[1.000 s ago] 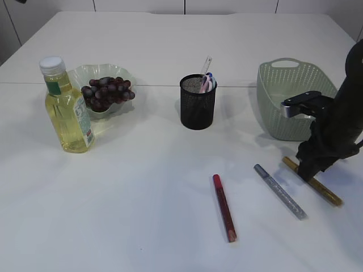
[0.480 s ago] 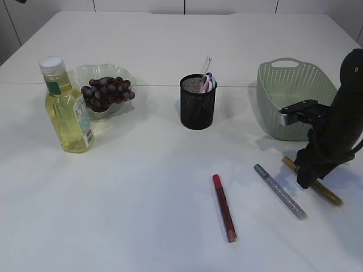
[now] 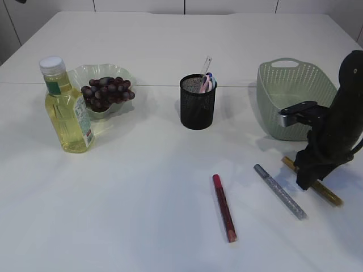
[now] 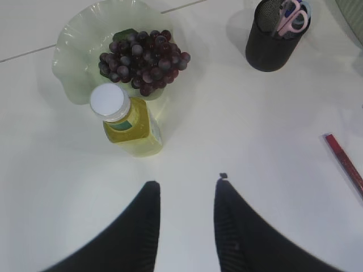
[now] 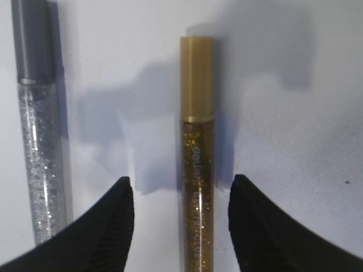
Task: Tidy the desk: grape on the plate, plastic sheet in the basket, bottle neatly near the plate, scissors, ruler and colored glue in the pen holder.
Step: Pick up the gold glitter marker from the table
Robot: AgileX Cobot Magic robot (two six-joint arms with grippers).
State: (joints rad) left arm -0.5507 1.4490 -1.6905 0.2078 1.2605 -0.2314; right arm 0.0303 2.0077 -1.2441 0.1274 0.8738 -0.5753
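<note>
Straddling the gold glue stick point(image 5: 197, 170), the right hand point(image 5: 180, 195) stands open, fingers clear of it.

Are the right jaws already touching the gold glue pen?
Apart. In the right wrist view, bare table shows on both sides of the gold glue pen, between it and the open jaws.
</note>
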